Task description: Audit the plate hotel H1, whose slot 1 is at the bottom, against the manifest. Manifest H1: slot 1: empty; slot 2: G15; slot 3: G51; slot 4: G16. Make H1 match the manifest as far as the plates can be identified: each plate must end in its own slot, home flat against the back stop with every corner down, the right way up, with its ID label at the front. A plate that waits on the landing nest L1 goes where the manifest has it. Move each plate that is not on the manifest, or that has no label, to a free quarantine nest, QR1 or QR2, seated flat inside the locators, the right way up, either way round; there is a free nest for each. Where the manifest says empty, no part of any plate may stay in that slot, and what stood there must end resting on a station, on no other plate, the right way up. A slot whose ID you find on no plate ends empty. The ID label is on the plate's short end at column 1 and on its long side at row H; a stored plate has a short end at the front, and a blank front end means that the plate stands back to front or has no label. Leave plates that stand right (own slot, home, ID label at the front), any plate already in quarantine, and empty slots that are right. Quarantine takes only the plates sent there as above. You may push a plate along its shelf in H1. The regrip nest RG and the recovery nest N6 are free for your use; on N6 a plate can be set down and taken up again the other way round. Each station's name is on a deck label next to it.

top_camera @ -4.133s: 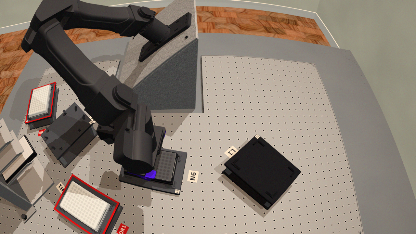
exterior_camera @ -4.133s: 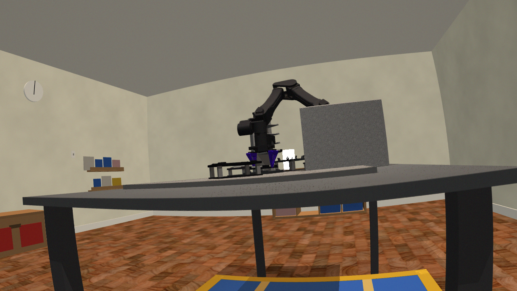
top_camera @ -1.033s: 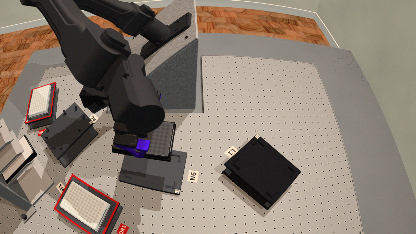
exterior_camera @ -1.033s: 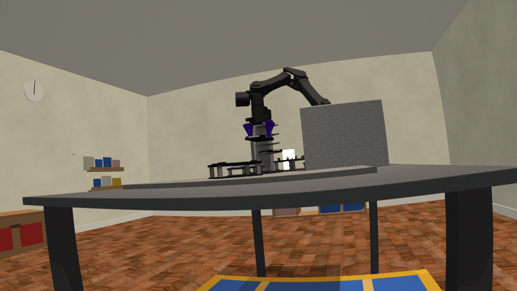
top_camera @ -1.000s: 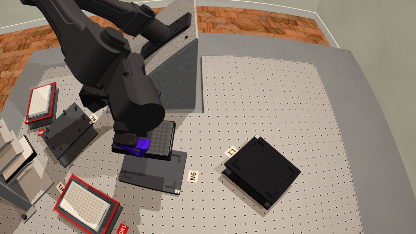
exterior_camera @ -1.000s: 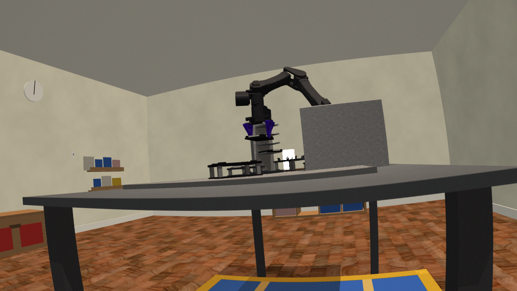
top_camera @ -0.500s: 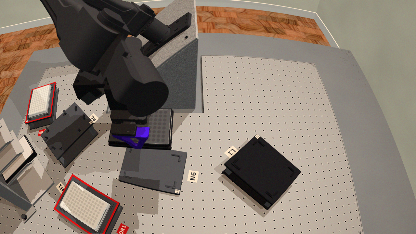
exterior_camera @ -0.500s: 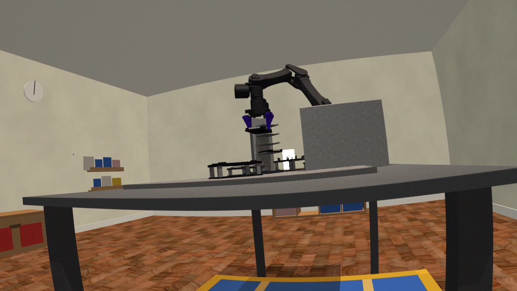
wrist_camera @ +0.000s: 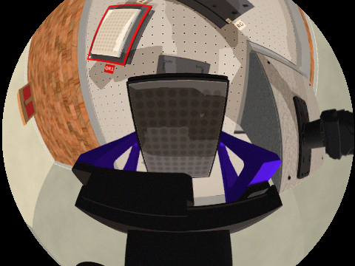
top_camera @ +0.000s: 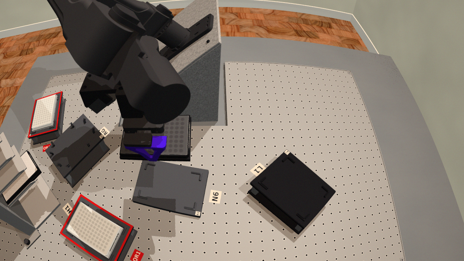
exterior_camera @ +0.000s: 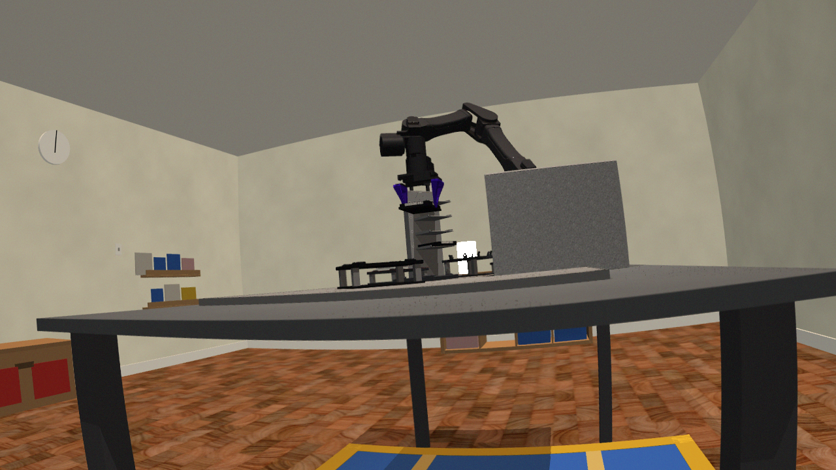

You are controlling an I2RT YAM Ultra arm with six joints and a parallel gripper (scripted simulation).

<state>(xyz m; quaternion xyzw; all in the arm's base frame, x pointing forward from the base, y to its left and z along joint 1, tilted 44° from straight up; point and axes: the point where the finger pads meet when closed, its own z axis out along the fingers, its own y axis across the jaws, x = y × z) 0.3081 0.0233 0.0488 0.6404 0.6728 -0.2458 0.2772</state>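
My gripper [top_camera: 152,143] [exterior_camera: 418,198] [wrist_camera: 178,134] is shut on a dark well plate [top_camera: 179,136] [exterior_camera: 418,206] [wrist_camera: 180,118], its blue fingers on the plate's two long sides. The plate hangs level, wells up, high above the deck, behind the empty N6 nest [top_camera: 168,188]. No label shows on the plate in these views. The plate hotel H1 [top_camera: 43,194] [exterior_camera: 429,234] stands at the left edge. One pale plate [top_camera: 19,181] sits on one of its shelves; the other shelves are mostly out of view.
Pale plates lie in the red-framed QR1 [top_camera: 94,227] [wrist_camera: 115,32] and QR2 [top_camera: 43,111] nests. The RG nest [top_camera: 76,147] and the black L1 nest [top_camera: 291,188] are empty. A tall grey block [top_camera: 201,65] stands behind the arm.
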